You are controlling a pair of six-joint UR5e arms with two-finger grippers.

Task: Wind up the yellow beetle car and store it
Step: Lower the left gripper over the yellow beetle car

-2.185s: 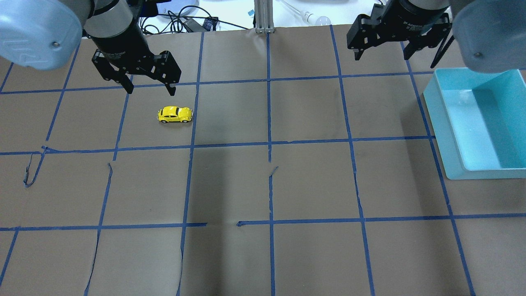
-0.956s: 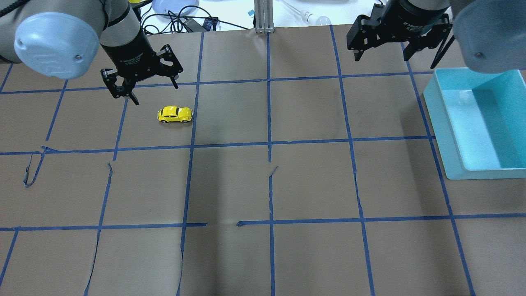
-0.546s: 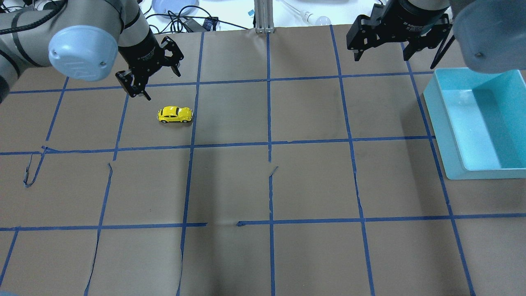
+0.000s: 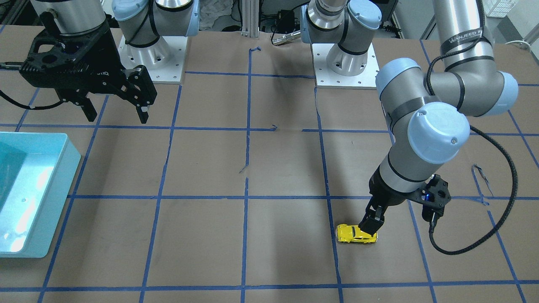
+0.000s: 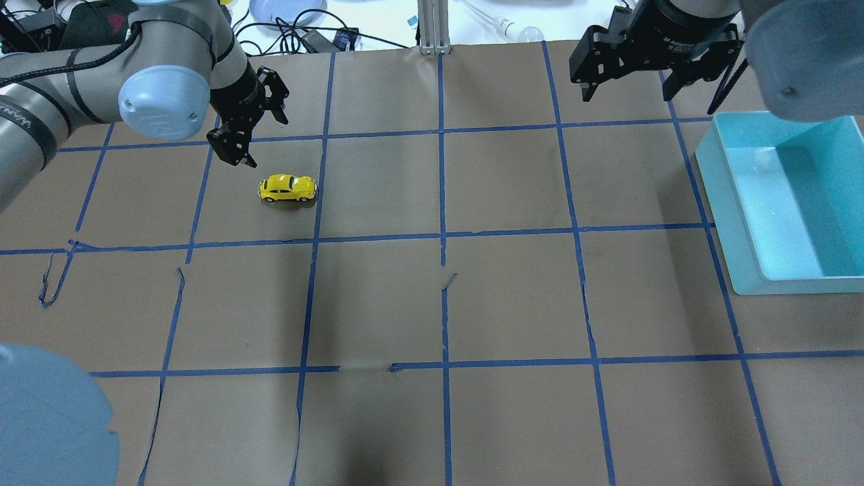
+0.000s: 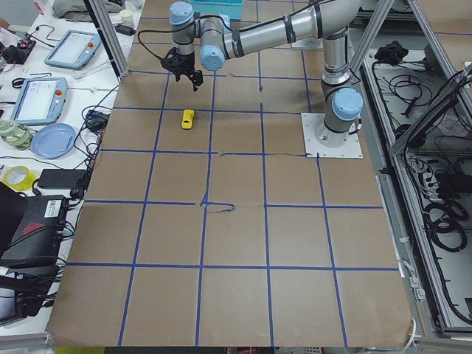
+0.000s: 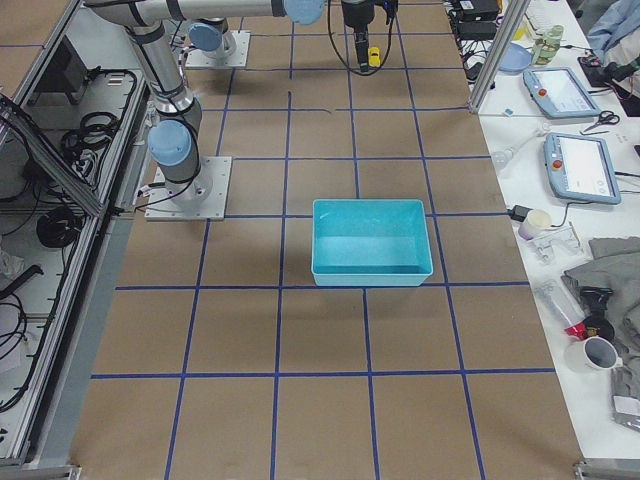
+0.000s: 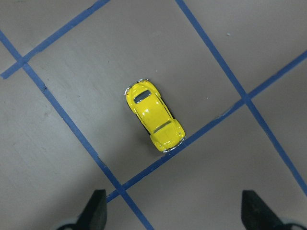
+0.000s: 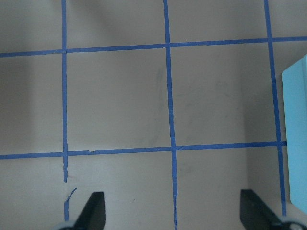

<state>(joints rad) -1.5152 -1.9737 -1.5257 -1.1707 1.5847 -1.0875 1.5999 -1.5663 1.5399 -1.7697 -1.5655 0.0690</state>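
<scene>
Bring the spread, empty left gripper (image 8: 176, 213) forward and down over the yellow car (image 8: 154, 116), standing free on the desk (image 8: 72, 57) just ahead, jaws squared to its flanks before closing

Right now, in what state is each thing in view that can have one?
yellow beetle car: upright on its wheels, not held.
left gripper: jaws open, empty, near the car, not touching it.
right gripper: jaws open, empty.
blue bin: empty.
</scene>
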